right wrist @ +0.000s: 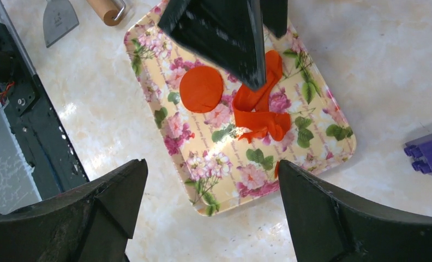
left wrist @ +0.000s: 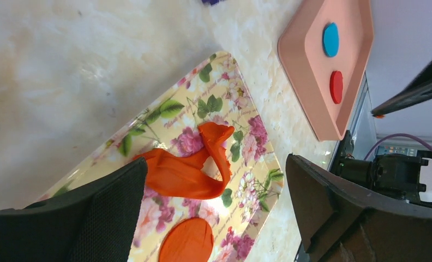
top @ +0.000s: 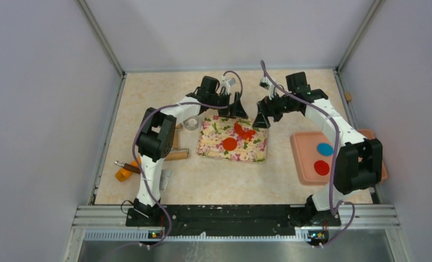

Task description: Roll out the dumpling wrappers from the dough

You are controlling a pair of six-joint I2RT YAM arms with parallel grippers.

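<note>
Hovering over the floral tray (top: 256, 150) mid-frame on the worktop (top: 214, 180), left gripper (top: 237, 109) and right gripper (top: 261, 117) both have fingers spread, holding nothing.
On the tray's upper right lies the dough (top: 243, 131), a crumpled red-orange strip; one round dumpling wrapper (top: 229, 144) lies flat just lower left of it.

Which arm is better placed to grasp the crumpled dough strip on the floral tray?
Left, probably: the dough strip lies between the open left fingers, while the right fingers, also open, point at bare tray.
</note>
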